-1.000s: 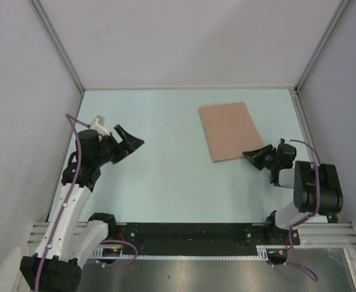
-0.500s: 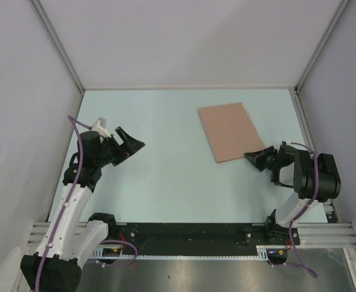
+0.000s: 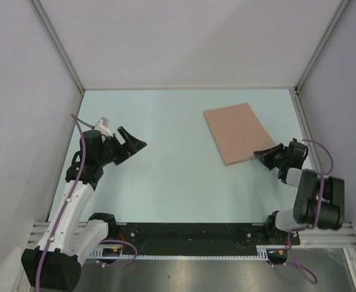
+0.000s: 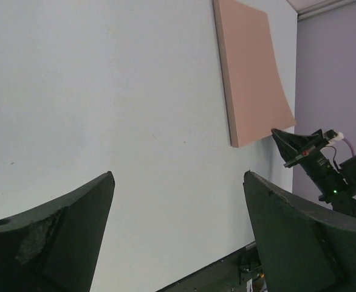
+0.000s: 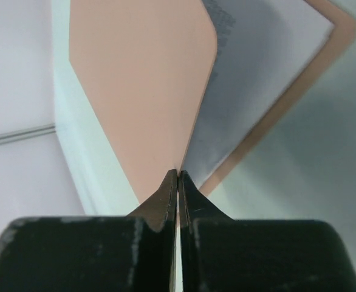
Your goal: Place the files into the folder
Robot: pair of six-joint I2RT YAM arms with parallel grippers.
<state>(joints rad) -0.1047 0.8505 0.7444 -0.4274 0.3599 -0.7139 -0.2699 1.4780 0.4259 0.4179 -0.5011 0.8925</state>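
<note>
The pale tabletop (image 3: pixel 178 182) carried only the folder (image 3: pixel 237 132), which lay in its right half, nearer the far edge than the near one and close to the right edge. In the right wrist view the upper cover stood raised at the folder's near corner. Under it the files (image 5: pixel 263 73) showed as a white printed sheet lying on the lower cover, inside its border. So the sheets seemed to be already in, and probably only the cover had to come down flat. The right gripper (image 3: pixel 257 155) was at that near corner with its jaws closed together, and the thin edge of the cover ran straight into the seam between them, so it seemed to pinch the card. The left gripper (image 3: pixel 136 141) hung over the left half of the tabletop, well apart from the folder, with its jaws wide and nothing in them. The risks came from this one-sided hold. Nothing pressed the folder down, so a pull on the corner could drag the whole folder toward the right edge. A lift too high could crease the card or let the sheet slide out of the open side. A slip from so small a pinch would drop the cover crooked.
</note>
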